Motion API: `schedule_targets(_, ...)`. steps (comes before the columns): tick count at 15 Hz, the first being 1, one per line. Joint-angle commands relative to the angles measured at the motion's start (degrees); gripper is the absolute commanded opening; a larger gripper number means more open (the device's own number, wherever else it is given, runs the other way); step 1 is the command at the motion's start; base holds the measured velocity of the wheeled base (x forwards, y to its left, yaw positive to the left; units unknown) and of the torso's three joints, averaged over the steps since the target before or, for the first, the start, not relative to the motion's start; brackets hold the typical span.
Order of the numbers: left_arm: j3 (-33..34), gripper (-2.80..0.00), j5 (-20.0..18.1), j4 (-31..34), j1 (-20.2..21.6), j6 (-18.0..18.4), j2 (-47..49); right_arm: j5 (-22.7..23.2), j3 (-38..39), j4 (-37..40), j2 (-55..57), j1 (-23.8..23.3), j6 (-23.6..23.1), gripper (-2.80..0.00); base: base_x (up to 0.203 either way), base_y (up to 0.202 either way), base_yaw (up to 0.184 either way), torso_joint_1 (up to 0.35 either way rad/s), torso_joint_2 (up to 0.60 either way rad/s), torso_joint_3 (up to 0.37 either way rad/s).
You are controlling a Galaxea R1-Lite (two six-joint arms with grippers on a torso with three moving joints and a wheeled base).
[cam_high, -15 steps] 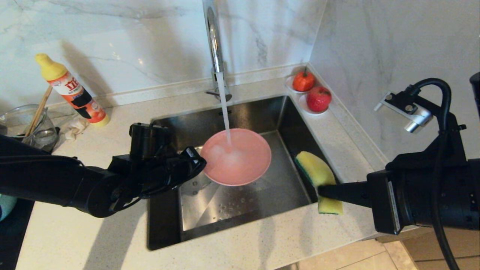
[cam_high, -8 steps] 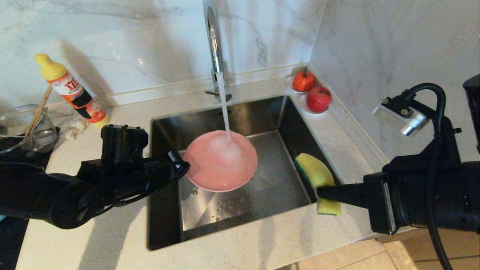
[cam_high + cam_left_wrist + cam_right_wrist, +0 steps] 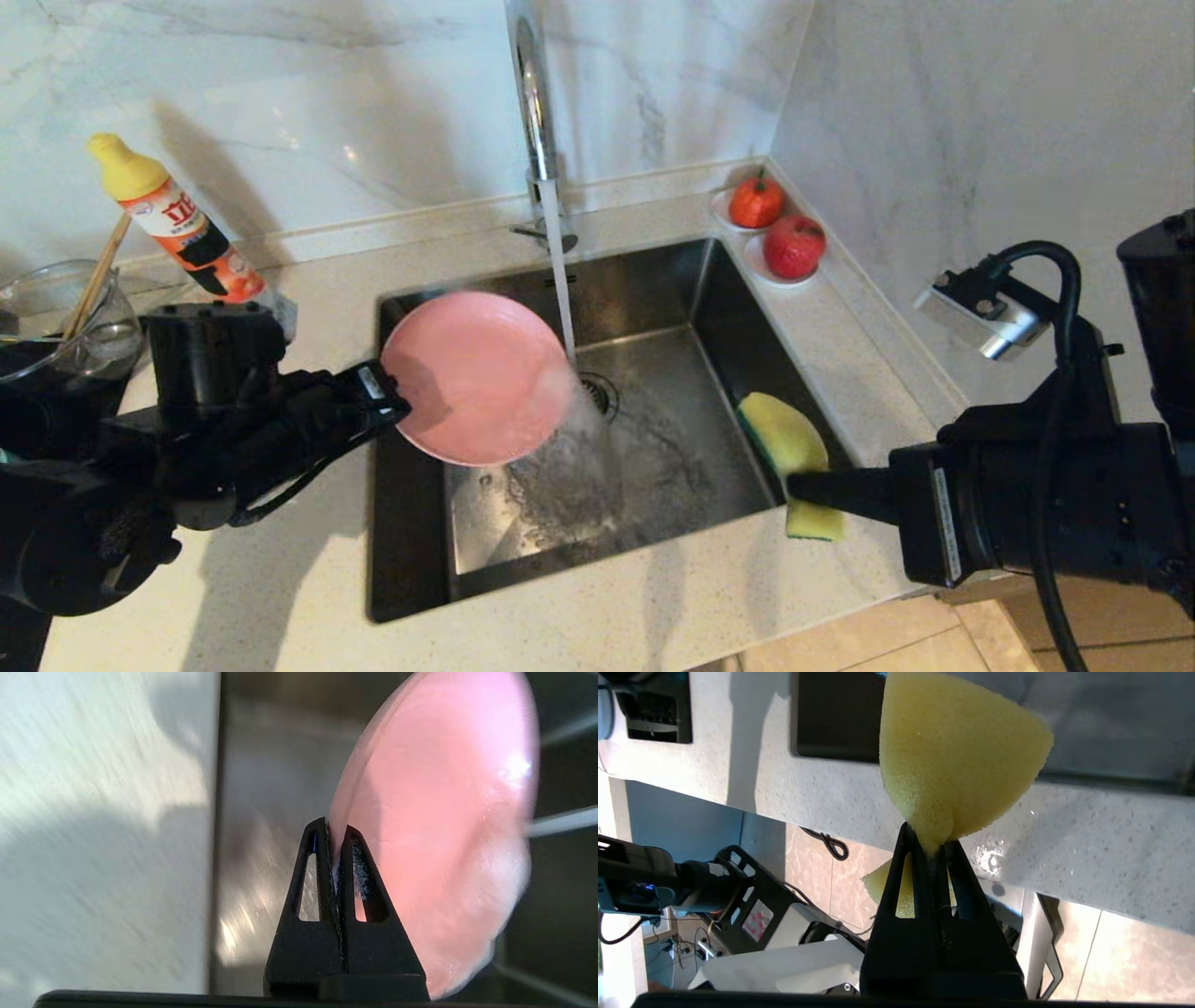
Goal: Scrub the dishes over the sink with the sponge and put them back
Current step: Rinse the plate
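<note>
Water from the tap (image 3: pixel 534 103) falls just beside our pink plate (image 3: pixel 476 377), pinched at its rim by the left end effector (image 3: pixel 387 397) over the sink (image 3: pixel 653 280). We should carry it level toward the desk, letting it drip first; the right end effector (image 3: pixel 801 485) squeezes the sponge (image 3: pixel 789 443) at the sink's right edge.

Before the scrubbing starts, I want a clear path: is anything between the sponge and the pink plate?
Only the running water stream falls between the sponge in the right gripper and the pink plate in the left gripper.
</note>
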Motion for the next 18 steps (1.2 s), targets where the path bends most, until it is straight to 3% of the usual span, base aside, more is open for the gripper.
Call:
schedule_targets(1, 2.23, -2.80, 2.21, -6.19, 0.01, 5.98, -2.36, -0.05, 0.78, 0.07, 0.04, -0.75, 0.08, -2.80, 0.000, 0.000, 0.000, 0.000, 0.00, 0.000)
schedule_targets(3, 3.91, -2.80, 5.87, -15.66, -0.03, 15.62, -4.89, -0.05, 1.30, 0.07, -0.10, -0.98, 0.02, -2.80, 0.000, 0.000, 0.000, 0.000, 0.00, 0.000)
schedule_targets(6, 7.35, -2.80, 6.83, -26.00, -0.07, 26.73, -6.43, 0.04, 1.46, 0.07, 0.15, -1.04, -0.01, -2.80, 0.000, 0.000, 0.000, 0.000, 0.00, 0.000)
schedule_targets(11, 10.69, -2.80, 6.37, -37.06, -0.02, 32.59, -4.20, 0.04, 1.55, -0.02, 0.93, -1.18, 0.08, -2.80, 0.000, 0.000, 0.000, 0.000, 0.00, 0.000)
schedule_targets(12, 10.98, -2.80, 6.11, -41.71, -0.05, 34.29, -3.45, 0.04, 1.55, -0.02, 1.22, -1.21, 0.08, -2.80, 0.000, 0.000, 0.000, 0.000, 0.00, 0.000)
schedule_targets(13, 11.26, -2.80, 5.68, -45.67, -0.07, 37.35, -2.54, 0.13, 1.55, -0.02, 1.30, -1.21, 0.08, -2.80, 0.000, 0.000, 0.000, 0.000, 0.00, 0.000)
schedule_targets(15, 11.61, -2.80, 4.71, -47.69, -0.66, 43.03, -2.71, 0.13, 1.55, -0.02, 1.83, -1.21, 0.08, -2.80, 0.000, 0.000, 0.000, 0.000, 0.00, 0.000)
schedule_targets(18, 10.31, -2.80, 3.60, -47.75, -0.78, 43.02, -2.99, 0.04, 1.45, -0.90, 2.61, -1.21, 0.08, -2.80, 0.000, 0.000, 0.000, 0.000, 0.00, 0.000)
